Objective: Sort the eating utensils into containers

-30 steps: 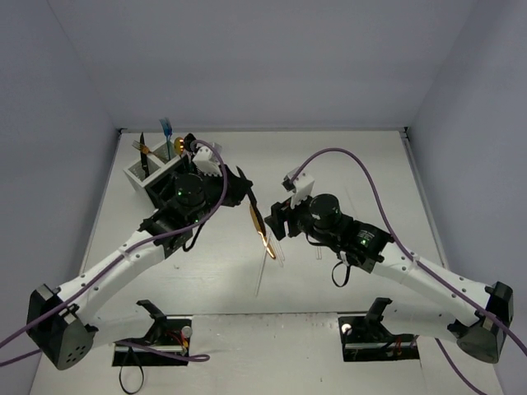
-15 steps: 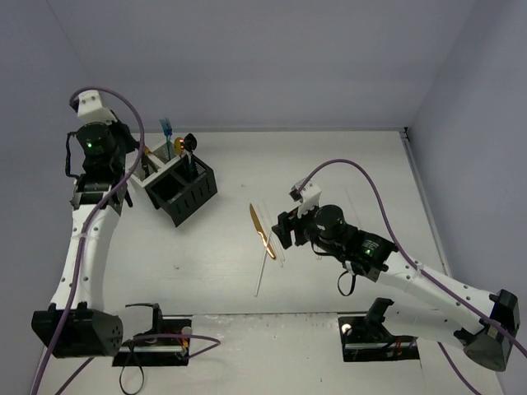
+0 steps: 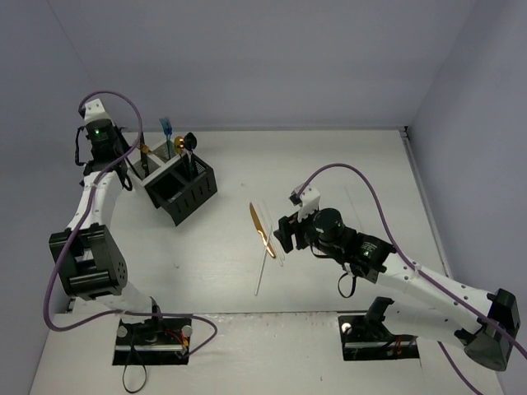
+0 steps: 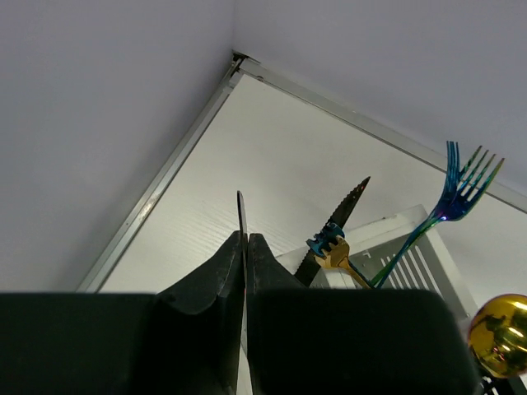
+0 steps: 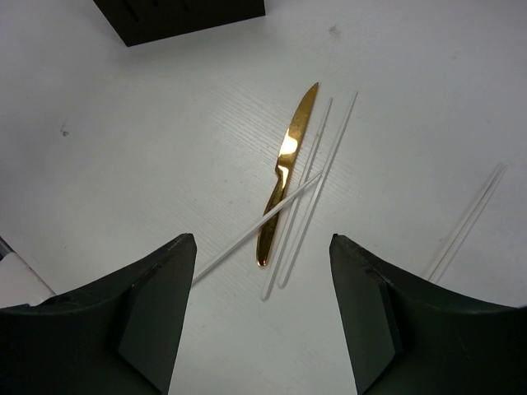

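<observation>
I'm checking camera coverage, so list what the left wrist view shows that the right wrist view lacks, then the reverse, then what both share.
Left wrist only: the shut left gripper, a blue fork and a black serrated knife standing in the white bin, and a gold spoon at the frame edge.
Right wrist only: the open right gripper above a gold knife lying among clear plastic utensils, plus a corner of the black bin.
Both: the white table.
</observation>
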